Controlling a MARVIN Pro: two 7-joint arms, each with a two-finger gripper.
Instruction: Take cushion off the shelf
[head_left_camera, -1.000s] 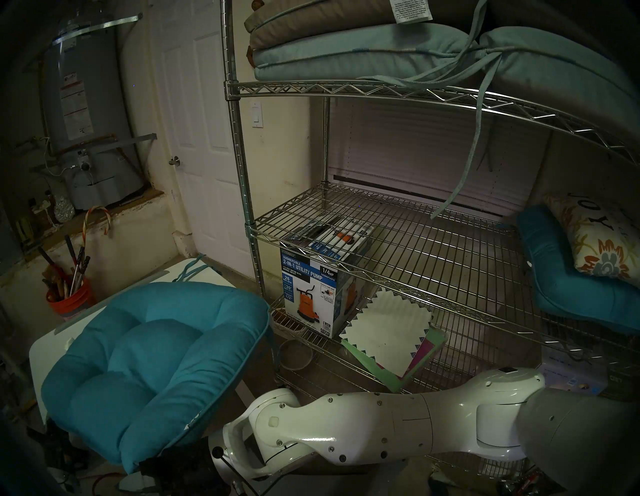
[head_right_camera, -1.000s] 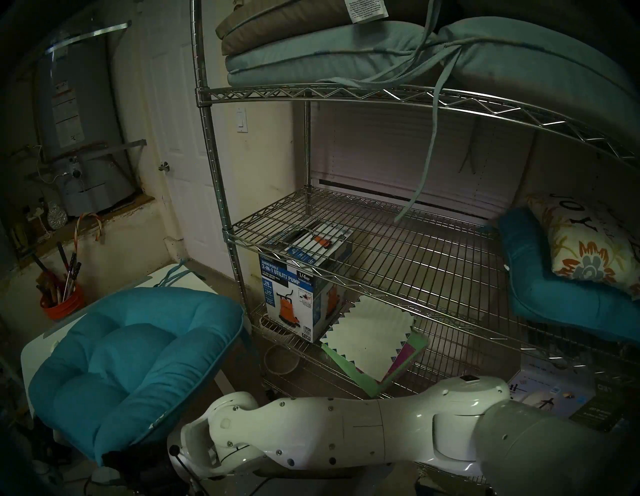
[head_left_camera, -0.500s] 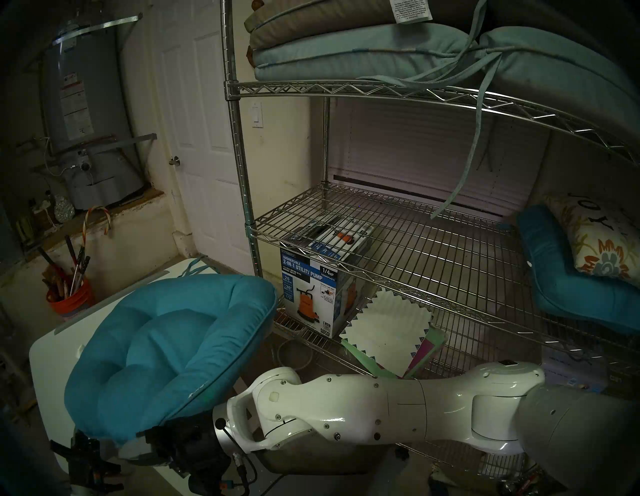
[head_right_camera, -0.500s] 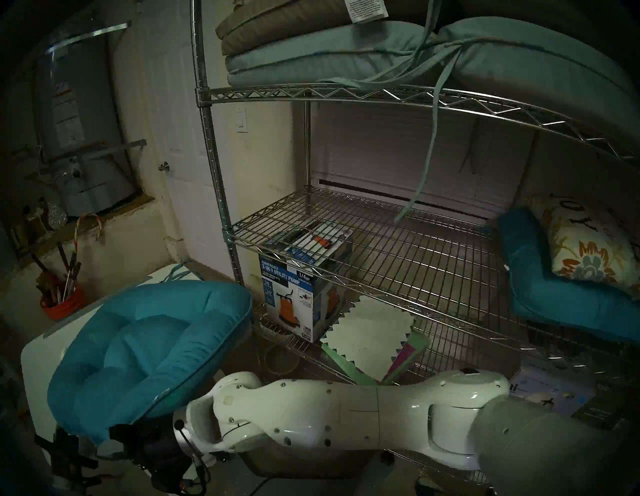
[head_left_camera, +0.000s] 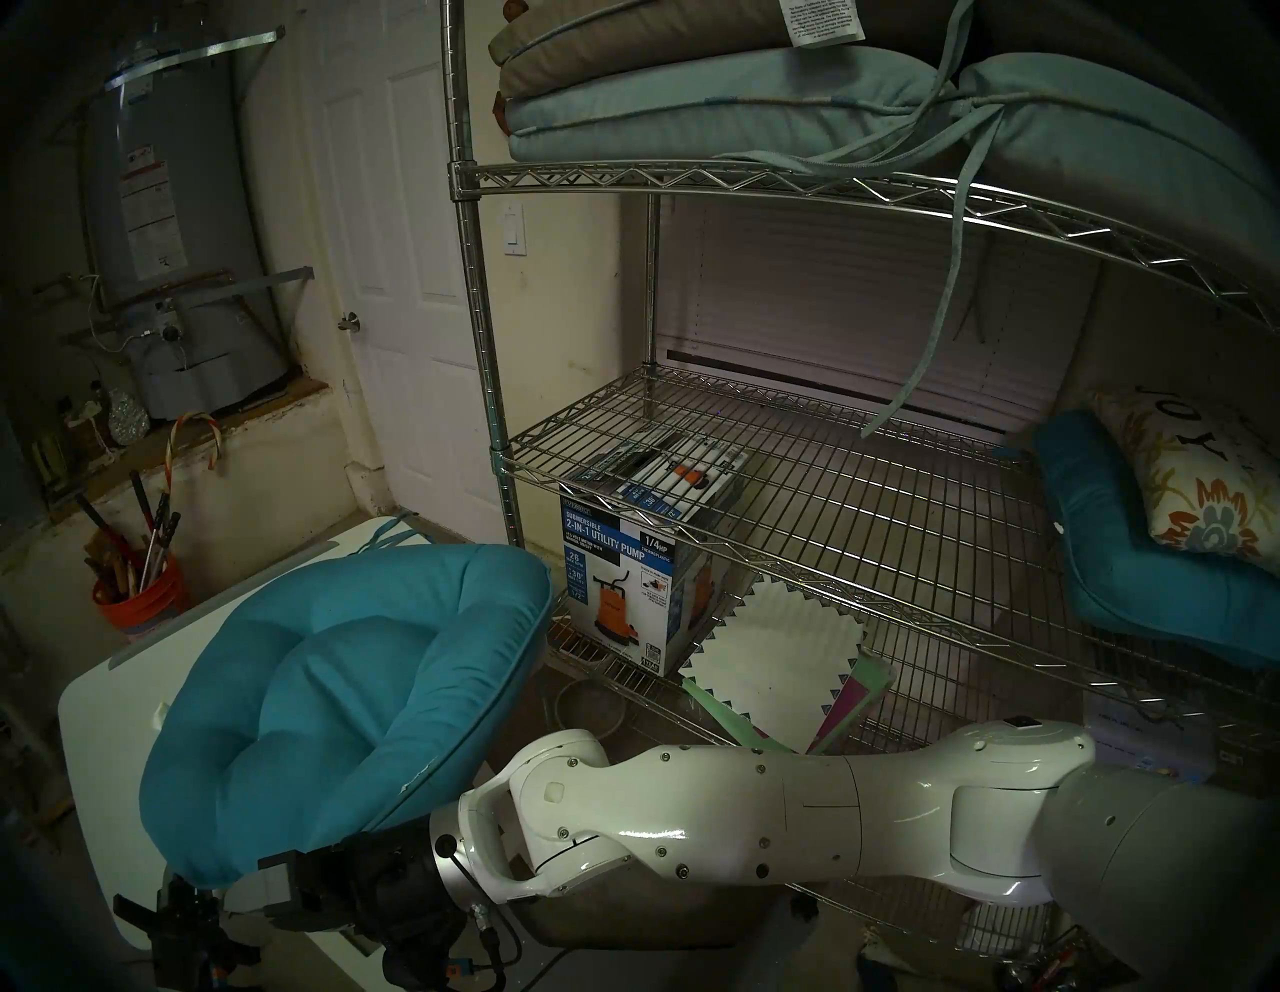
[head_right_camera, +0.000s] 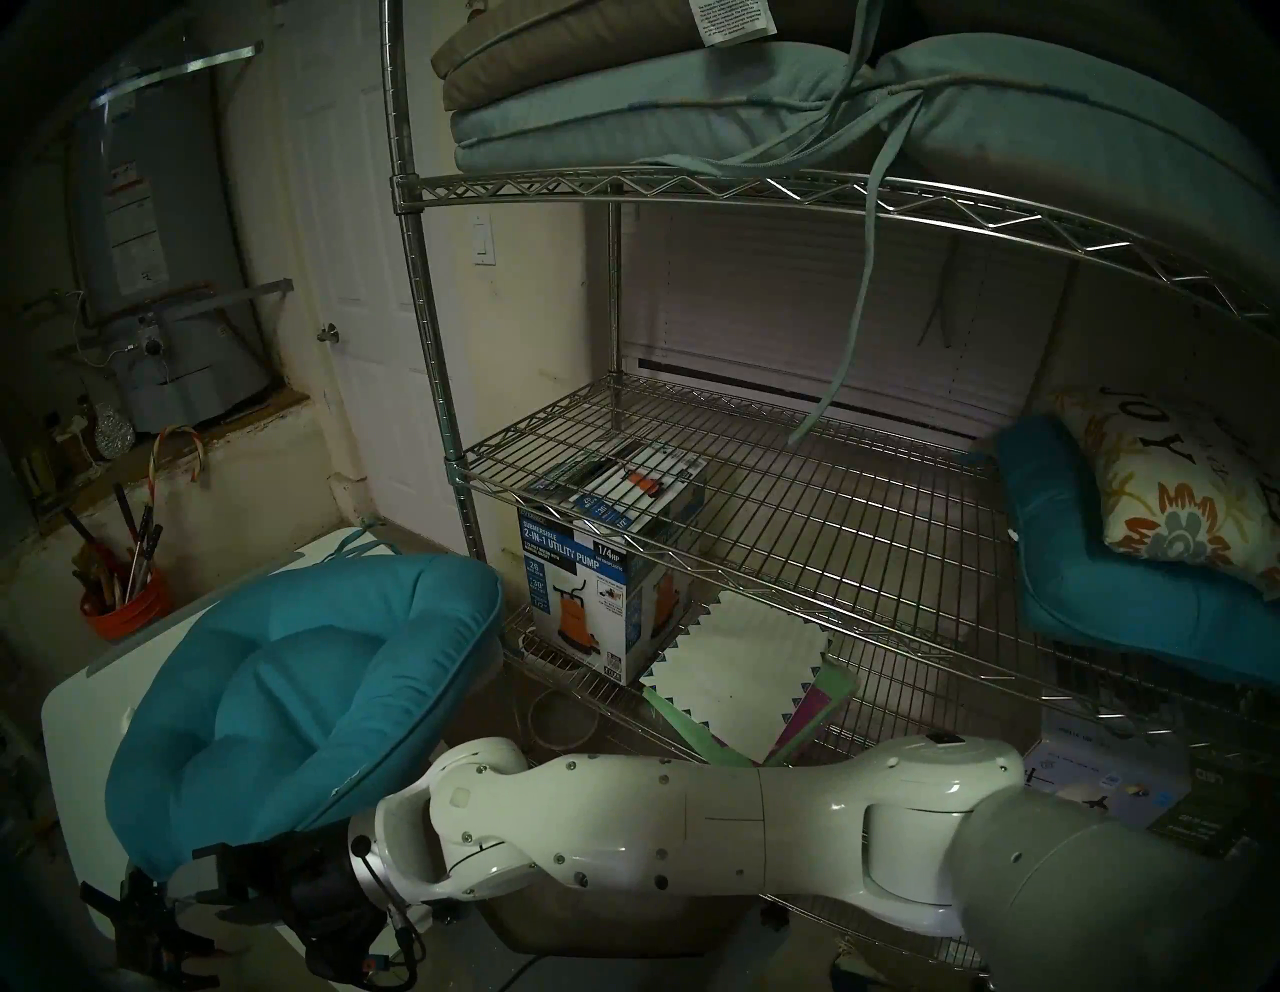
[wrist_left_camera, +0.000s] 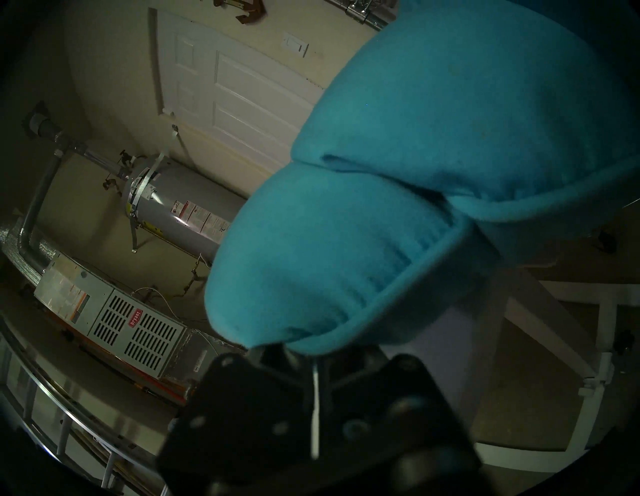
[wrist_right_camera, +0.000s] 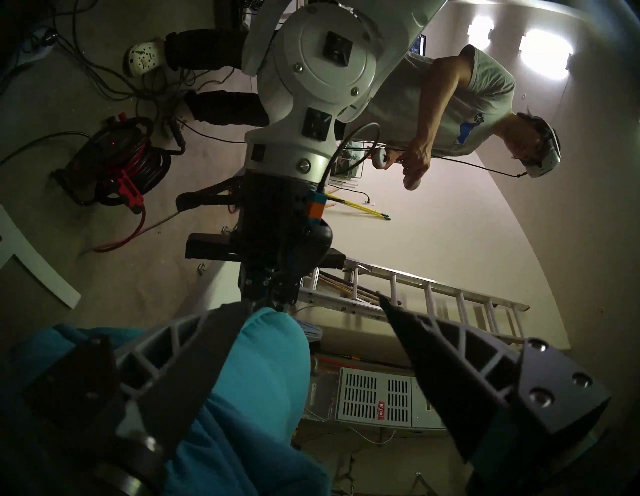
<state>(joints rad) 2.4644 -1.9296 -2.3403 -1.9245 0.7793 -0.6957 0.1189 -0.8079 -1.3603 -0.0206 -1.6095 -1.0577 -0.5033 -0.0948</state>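
From my head cameras I see the flat teal-blue tufted seat cushion (head_left_camera: 346, 700) off the tall chrome wire shelving rack (head_left_camera: 796, 485), bowed upward above the white tilting table (head_left_camera: 97, 748) left of the rack. Its near corner meets my left gripper (head_left_camera: 181, 893), low in the frame and too dark there to read. The left wrist view settles it: the two black jaws are pressed together on the cushion's piped edge (wrist_left_camera: 398, 277), a thin light gap showing between them. That view shows the grey water heater (wrist_left_camera: 187, 207) lying sideways across the frame.

My right gripper (wrist_right_camera: 311, 304) shows plainly in its own wrist view: its grey ribbed fingers (wrist_right_camera: 194, 350) stand spread wide, one lying against the teal fabric, the other clear of it, clamping nothing. That view also catches a person wearing a headset (wrist_right_camera: 478, 104) beside the wall, whom the head cameras miss.
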